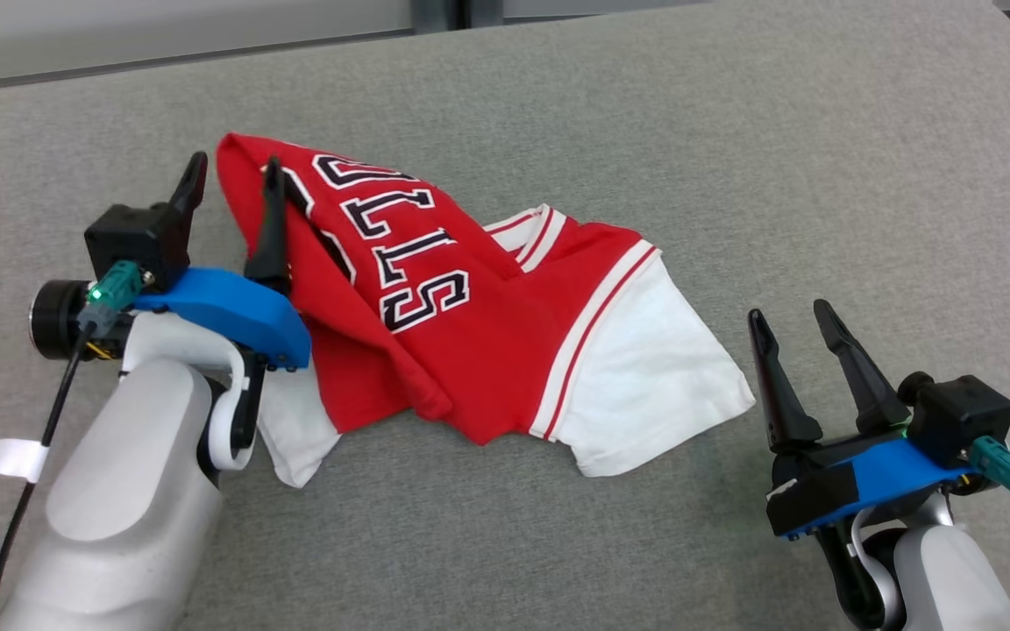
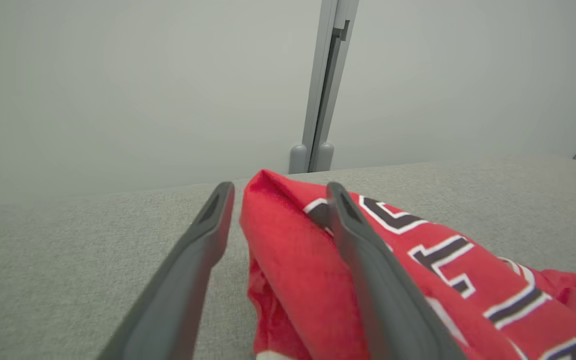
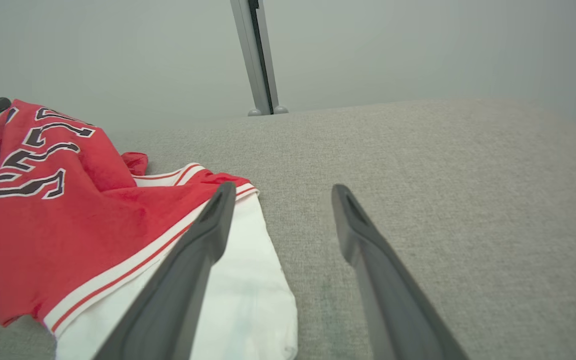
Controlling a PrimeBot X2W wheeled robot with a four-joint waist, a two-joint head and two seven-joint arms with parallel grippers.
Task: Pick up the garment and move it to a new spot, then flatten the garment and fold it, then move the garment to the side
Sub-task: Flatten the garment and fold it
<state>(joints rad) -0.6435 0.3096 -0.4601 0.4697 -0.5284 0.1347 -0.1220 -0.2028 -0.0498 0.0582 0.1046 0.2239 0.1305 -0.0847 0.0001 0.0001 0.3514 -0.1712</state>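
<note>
left end effector (image 1: 233, 206) wide open, straddling a raised red fold (image 2: 278, 235) of the shirt (image 1: 487, 350), nothing clamped. right end effector (image 1: 790, 320) fully open, empty, just beside the white sleeve (image 1: 663, 377). shirt lies crumpled mid grey worktop (image 1: 733, 131). risk: inner finger (image 1: 270, 228) snags the fold on retreat and drags the heap; grabbing several layers would fold wrinkles in.

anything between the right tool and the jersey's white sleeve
Nothing visible. Only bare grey fabric surface lies between the open right tool and the white sleeve of the red jersey.
</note>
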